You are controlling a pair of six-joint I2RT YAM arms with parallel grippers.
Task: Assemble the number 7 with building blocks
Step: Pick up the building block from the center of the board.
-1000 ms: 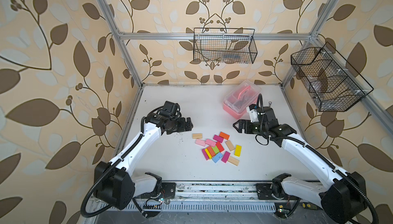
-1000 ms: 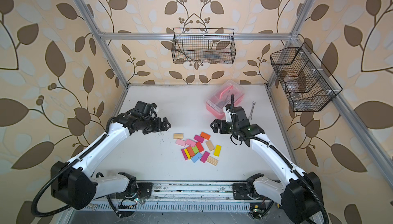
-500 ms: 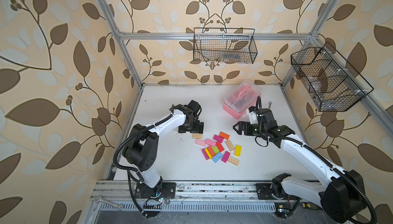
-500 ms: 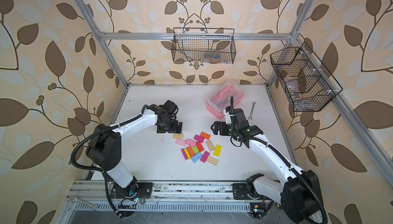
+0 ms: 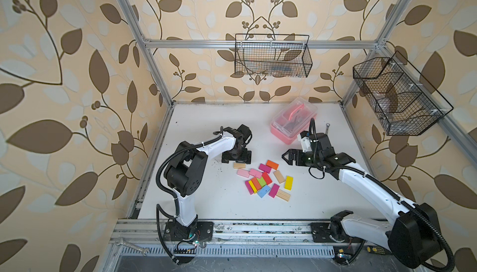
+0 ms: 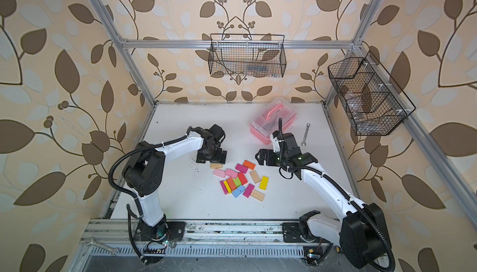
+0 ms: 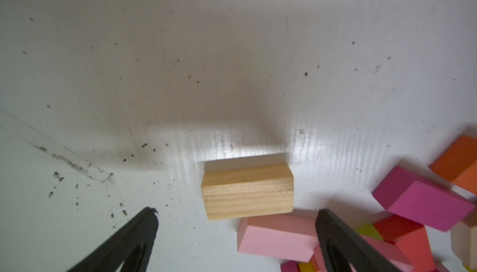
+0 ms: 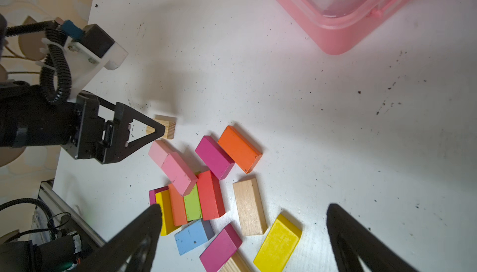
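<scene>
- Both top views: the building blocks (image 5: 263, 181) (image 6: 240, 180) lie in a loose heap near the centre of the white worktop (image 5: 227, 206).
  - A plain wood block (image 5: 239, 165) lies apart at the heap's 10 o'clock, just below the left gripper (image 5: 236, 157).
  - The right gripper (image 5: 287, 157) hangs at the heap's 2 o'clock. The fingers of both are spread and hold nothing.
  - The clear-lidded pink box (image 5: 280, 131) sits at the heap's 1 o'clock. A pink handle and dark tools show through the lid, but cannot be identified further.
  - A spanner (image 5: 327, 127) lies near the box at its 3 o'clock.
  - The back wire basket (image 5: 273, 64) and side wire basket (image 5: 402, 118) hang on the frame. Their contents are too blurred to name.
- Left wrist view: the plain wood block (image 7: 247, 192) lies just ahead of the spread fingers (image 7: 134, 239), untouched, with a pink block (image 7: 276, 237) just beside it.
- Right wrist view: spread fingers (image 8: 144, 226) frame the heap, where a pink block overlaps orange and green ones. One corner of the pink box (image 8: 335, 33) shows, its contents blurred.
</scene>
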